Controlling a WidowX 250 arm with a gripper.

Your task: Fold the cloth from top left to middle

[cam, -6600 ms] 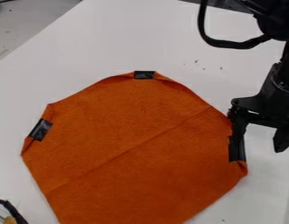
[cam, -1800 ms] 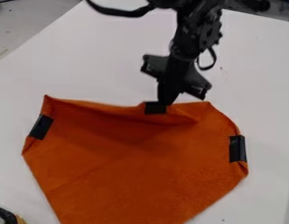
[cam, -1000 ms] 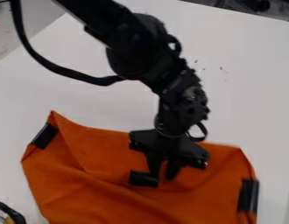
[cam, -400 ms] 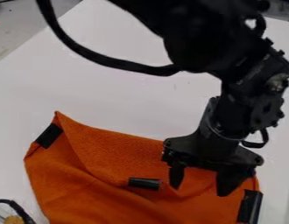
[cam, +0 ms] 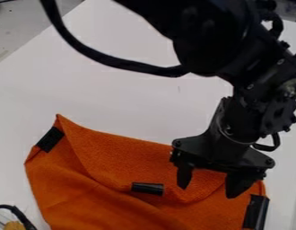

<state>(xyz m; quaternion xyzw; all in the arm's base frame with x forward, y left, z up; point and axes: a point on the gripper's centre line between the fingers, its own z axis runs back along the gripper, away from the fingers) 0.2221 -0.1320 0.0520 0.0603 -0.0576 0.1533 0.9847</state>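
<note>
The gripper [cam: 209, 187] is open wide, its two fingers well apart, hanging over the right part of the orange cloth [cam: 114, 157]; whether the tips touch it I cannot tell. Just left of the nearer-left finger, the middle black strip [cam: 147, 188] lies on the cloth, its long axis nearly level from left to right.

Earlier the gripper was at that strip with its fingers closer together; it has since moved rightward and spread them. In the earliest frame the cloth lay spread out with this strip at its far edge; now that edge is turned over toward the middle, with loose creases around it. The right black strip [cam: 256, 211] has shifted toward the near side.

The flap points toward the viewer. The fold's long axis slants from a peak at the left down to the right, and the peak points toward the desk's [cam: 120, 103] far side. The left black strip [cam: 50, 139] sits slantwise by that peak.

Near the desk's left edge, at the lower left, are a black curved cord [cam: 17, 213] and a yellowish piece [cam: 14, 226].
</note>
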